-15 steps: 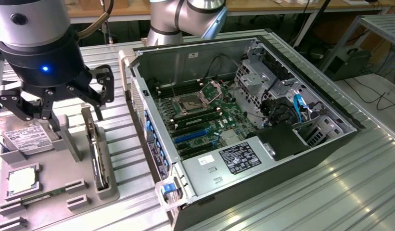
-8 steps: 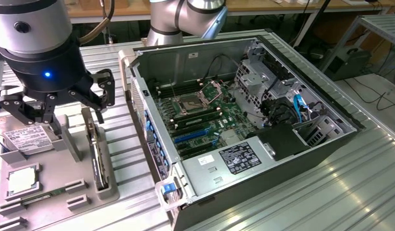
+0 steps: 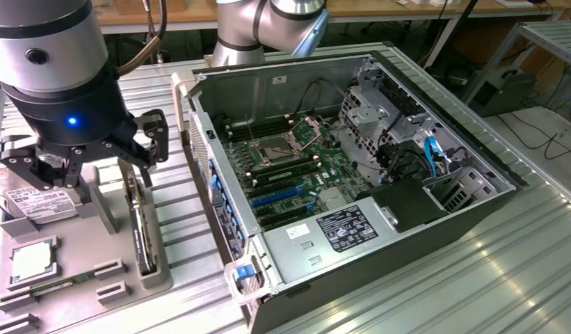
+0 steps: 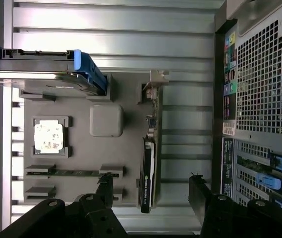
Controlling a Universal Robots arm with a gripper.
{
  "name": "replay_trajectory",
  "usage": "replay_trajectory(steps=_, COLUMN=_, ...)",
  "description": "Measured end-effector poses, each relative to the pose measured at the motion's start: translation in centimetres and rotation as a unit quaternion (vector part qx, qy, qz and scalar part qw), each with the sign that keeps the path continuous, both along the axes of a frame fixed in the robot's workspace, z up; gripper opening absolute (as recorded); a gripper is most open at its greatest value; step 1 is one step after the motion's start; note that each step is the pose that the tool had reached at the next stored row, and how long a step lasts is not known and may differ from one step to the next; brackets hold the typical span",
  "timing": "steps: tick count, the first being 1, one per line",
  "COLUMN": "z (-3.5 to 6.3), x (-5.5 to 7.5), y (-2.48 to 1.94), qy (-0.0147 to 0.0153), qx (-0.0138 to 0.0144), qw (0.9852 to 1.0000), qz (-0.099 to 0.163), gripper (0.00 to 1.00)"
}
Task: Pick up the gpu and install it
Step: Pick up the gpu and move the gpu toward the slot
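We hold our fingers [image 4: 106, 191] wide open and empty; the gpu [image 3: 141, 233] stands on edge below, between them, at five o'clock in the exterior view, its long axis running twelve-to-six.

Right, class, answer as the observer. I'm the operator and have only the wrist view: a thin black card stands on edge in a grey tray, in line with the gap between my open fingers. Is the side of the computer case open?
Observer: Yes. In the exterior view the grey computer case lies on its side with the panel off and the green motherboard exposed.
Operator: Any slot for the thin black card?
Observer: Long blue expansion slots show on the board, and I see no card in them.
Operator: What sits next to them?
Observer: A silvery box with a black label, at the case's near end.
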State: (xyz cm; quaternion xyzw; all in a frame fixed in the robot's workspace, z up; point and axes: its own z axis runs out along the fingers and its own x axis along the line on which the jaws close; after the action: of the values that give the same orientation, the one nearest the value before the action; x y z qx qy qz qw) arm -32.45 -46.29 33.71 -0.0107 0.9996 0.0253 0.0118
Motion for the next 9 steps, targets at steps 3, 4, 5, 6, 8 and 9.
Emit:
replay_trajectory(steps=3, z=-0.15, x=0.0, y=-0.28, qy=0.0, qx=0.0, qw=1.0, qz=0.0, gripper=0.72)
replay_trajectory(steps=4, z=-0.21, x=0.0, y=-0.39, qy=0.0, qx=0.0, qw=1.0, qz=0.0, gripper=0.72)
replay_trajectory(steps=5, z=-0.25, x=0.0, y=-0.5, qy=0.0, qx=0.0, qw=1.0, qz=0.0, gripper=0.72)
replay_trajectory(steps=6, z=-0.29, x=0.0, y=-0.6, qy=0.0, qx=0.0, qw=1.0, qz=0.0, gripper=0.72)
replay_trajectory(steps=8, z=-0.36, x=0.0, y=-0.83, qy=-0.0001, qx=0.0, qw=1.0, qz=0.0, gripper=0.72)
replay_trajectory(steps=9, z=-0.39, x=0.0, y=-0.94, qy=0.0, qx=0.0, qw=1.0, qz=0.0, gripper=0.72)
